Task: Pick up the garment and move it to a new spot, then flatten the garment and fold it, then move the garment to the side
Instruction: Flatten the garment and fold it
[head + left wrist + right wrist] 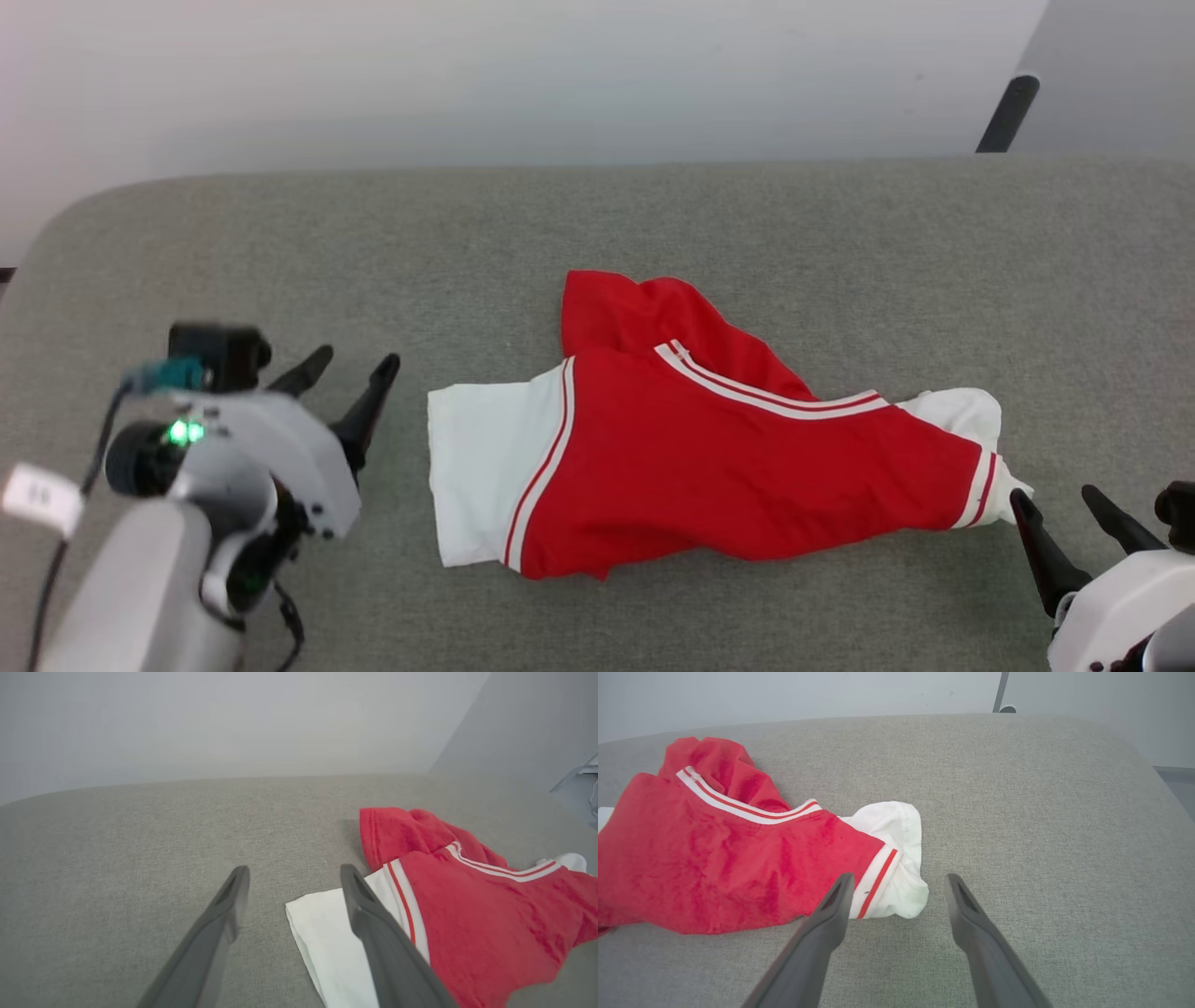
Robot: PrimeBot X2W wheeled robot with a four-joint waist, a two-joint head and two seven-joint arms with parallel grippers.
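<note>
Head view: the jersey T-shirt (709, 457) lies crumpled in the middle of the grey fabric surface (597, 233), red body up. One white sleeve is spread flat at its left end and the other is bunched at its right end. The left gripper (353, 369) sits beside the flat sleeve, apart from it, its two dark fingers spread and holding nothing. The right gripper (1055, 509) sits at the lower right with its fingers parted and empty. Its nearer fingertip is just beside the bunched sleeve; whether it touches the cloth cannot be told. A dark pole (1008, 112) stands beyond the far right corner.

Left wrist view: the left gripper (294, 877) is wide open and grips nothing. The jersey T-shirt (467, 914) lies to the right. Its flat white sleeve reaches under the right-hand finger, and bare fabric shows through most of the gap.

Right wrist view: the right gripper (899, 884) is likewise wide open and empty. The jersey T-shirt (714, 868) spreads to the left. Its bunched white sleeve, edged with a red stripe, lies just ahead of the left-hand fingertip and partly in line with the gap.
</note>
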